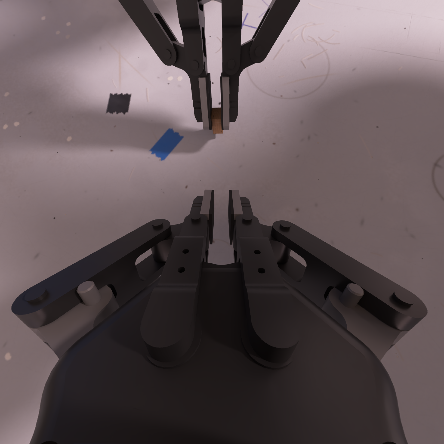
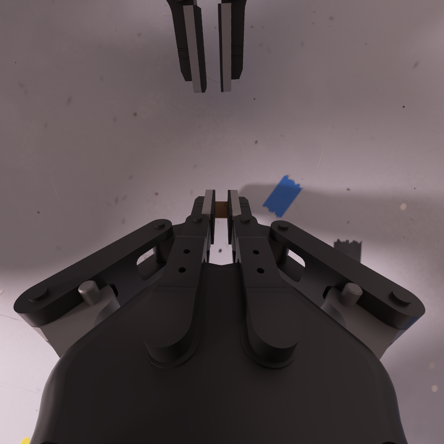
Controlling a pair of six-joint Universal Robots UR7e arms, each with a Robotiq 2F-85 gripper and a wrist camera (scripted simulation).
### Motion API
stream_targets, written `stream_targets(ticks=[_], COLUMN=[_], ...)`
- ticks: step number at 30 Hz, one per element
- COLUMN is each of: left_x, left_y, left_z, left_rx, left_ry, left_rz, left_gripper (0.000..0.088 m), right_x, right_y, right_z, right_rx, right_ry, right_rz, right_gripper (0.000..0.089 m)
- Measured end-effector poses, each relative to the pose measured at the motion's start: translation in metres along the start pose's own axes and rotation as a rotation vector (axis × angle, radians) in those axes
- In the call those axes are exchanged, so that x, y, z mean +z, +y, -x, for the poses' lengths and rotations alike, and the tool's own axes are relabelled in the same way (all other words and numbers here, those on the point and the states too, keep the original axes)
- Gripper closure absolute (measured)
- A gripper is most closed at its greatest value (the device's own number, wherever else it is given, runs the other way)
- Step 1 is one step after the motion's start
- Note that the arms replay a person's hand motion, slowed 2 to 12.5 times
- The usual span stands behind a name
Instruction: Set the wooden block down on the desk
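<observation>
A small wooden block (image 2: 221,209) sits clamped between the pads of my right gripper (image 2: 221,192). In the left wrist view the right gripper (image 1: 216,128) points down at the pale desk (image 1: 312,168), and the block (image 1: 217,121) sticks out just below its fingertips. The block's lower end is at or just above the desk, where it meets its own shadow. My left gripper (image 1: 221,192) is empty, with a narrow gap between its pads. It hovers opposite the right gripper, a short way off, and also shows in the right wrist view (image 2: 212,90).
A strip of blue tape (image 1: 166,144) lies on the desk close beside the block, also seen in the right wrist view (image 2: 282,195). A black tape patch (image 1: 118,103) lies farther out. The desk is scratched and speckled. A yellow scrap (image 2: 25,440) shows at one corner.
</observation>
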State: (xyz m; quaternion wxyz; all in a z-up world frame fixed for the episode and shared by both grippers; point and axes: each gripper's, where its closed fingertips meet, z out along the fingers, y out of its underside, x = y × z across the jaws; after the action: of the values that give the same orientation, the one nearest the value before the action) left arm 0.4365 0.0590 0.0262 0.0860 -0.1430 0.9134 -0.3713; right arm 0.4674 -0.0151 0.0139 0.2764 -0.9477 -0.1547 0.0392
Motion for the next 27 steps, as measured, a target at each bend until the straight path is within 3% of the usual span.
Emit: stream_targets(ticks=[27], left_x=[-0.0001], left_y=[-0.0004], left_z=[-0.0008], left_rx=[0.005], left_ry=[0.004], left_rz=[-0.005], left_gripper=[0.0773], right_x=[-0.0003], right_y=[-0.0012], right_z=[-0.0001], right_rx=[-0.004], right_ry=[0.003], right_rz=[0.0], right_gripper=[0.0746])
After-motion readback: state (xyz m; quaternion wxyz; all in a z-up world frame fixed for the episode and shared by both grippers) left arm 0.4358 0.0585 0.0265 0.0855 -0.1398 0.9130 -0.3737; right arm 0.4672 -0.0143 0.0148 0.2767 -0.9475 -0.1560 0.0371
